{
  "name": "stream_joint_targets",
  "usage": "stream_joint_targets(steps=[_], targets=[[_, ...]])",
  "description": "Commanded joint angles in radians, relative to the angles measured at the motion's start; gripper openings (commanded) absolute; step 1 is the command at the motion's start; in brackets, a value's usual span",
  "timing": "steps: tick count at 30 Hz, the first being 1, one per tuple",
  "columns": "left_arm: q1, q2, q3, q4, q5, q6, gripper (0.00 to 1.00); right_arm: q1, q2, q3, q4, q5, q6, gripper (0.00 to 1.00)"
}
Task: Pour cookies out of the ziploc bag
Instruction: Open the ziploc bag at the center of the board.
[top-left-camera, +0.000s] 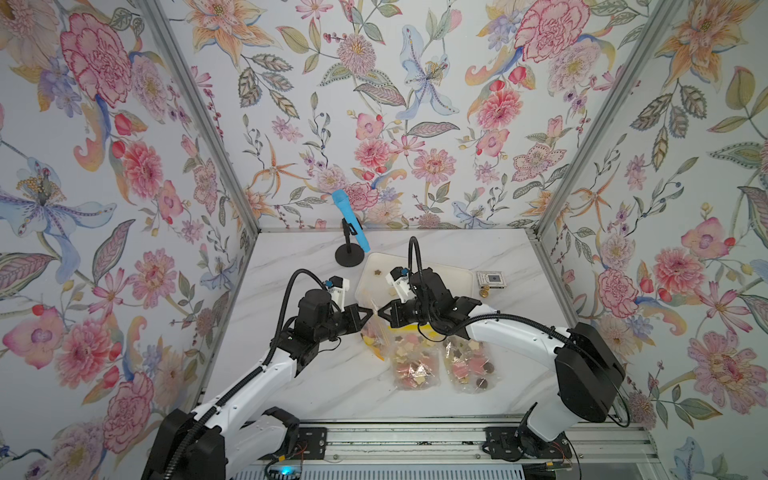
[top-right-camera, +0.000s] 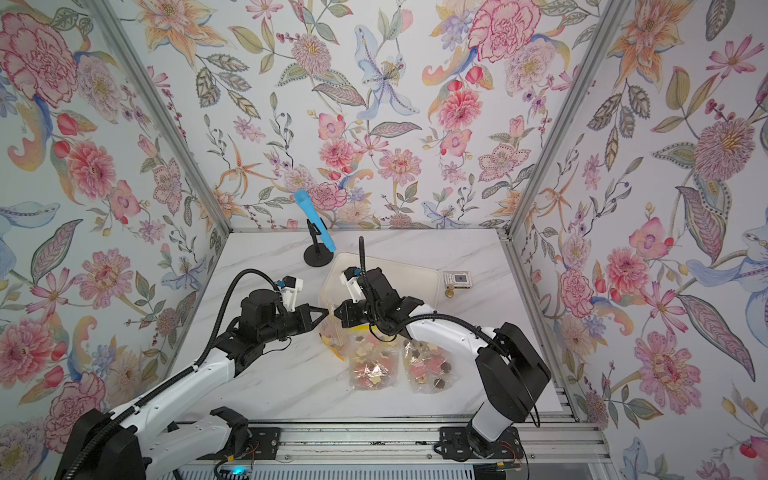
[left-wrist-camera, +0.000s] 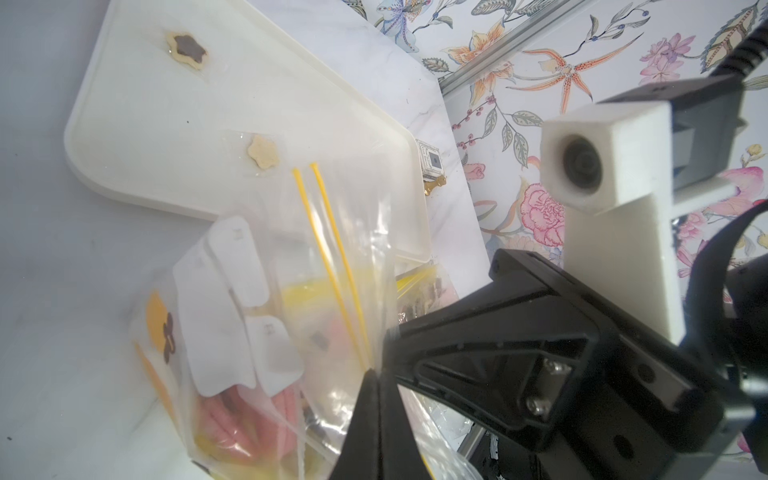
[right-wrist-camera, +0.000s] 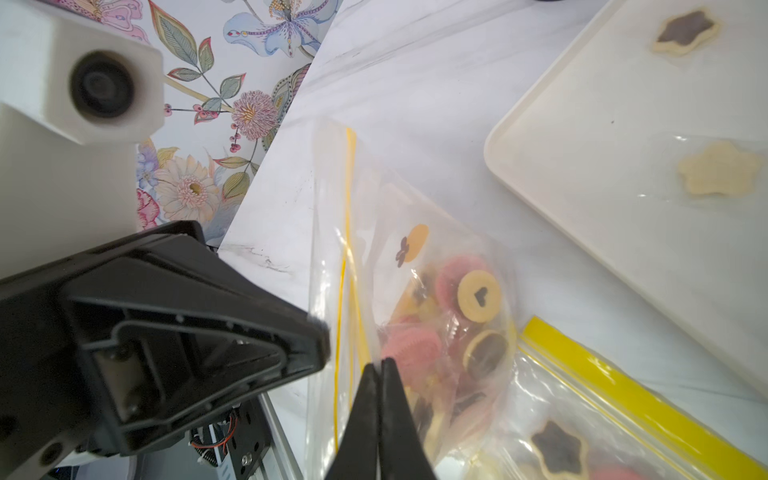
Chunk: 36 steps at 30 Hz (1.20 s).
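Observation:
A clear ziploc bag (top-left-camera: 372, 334) with thin yellow zip lines stands lifted at its mouth between my two grippers, in front of a cream tray (top-left-camera: 449, 276). Cookies (right-wrist-camera: 478, 296), pink rounds and tan rings, lie heaped in its lower part. My left gripper (top-left-camera: 371, 312) is shut on one edge of the mouth (left-wrist-camera: 376, 372). My right gripper (top-left-camera: 380, 314) is shut on the facing edge (right-wrist-camera: 381, 362). The two tips nearly touch in both top views (top-right-camera: 331, 311). Two star cookies (left-wrist-camera: 262, 151) lie on the tray (left-wrist-camera: 137, 120).
Two more cookie-filled bags (top-left-camera: 415, 363) (top-left-camera: 469, 361) lie flat near the front, just right of the held bag. A blue microphone on a black stand (top-left-camera: 351, 226) is behind the tray, and a small box (top-left-camera: 490, 278) with a brass piece to its right. Floral walls close three sides.

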Motion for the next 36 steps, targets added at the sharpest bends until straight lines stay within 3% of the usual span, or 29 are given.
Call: stream_joint_targets(steps=[1, 13, 22, 25, 31, 33, 36], targets=[[0.004, -0.037, 0.055, -0.054, -0.027, 0.029, 0.00, 0.014, -0.043, 0.026, -0.065, 0.146, -0.002, 0.00], [0.004, -0.067, 0.166, -0.218, -0.102, 0.096, 0.00, 0.036, -0.181, -0.001, -0.164, 0.428, 0.053, 0.00], [0.004, -0.071, 0.194, -0.221, -0.110, 0.085, 0.00, 0.027, -0.217, 0.000, -0.201, 0.386, 0.081, 0.02], [0.003, -0.072, 0.184, -0.202, -0.110, 0.079, 0.00, 0.027, -0.216, 0.008, -0.194, 0.335, 0.047, 0.16], [0.004, -0.056, 0.190, -0.195, -0.097, 0.085, 0.00, 0.029, -0.286, -0.020, -0.183, 0.272, -0.159, 0.73], [0.003, -0.054, 0.192, -0.195, -0.096, 0.089, 0.00, 0.037, -0.326, -0.031, -0.183, 0.238, -0.257, 0.82], [0.004, -0.045, 0.191, -0.190, -0.091, 0.097, 0.00, 0.047, -0.381, -0.053, -0.176, 0.178, -0.396, 0.85]])
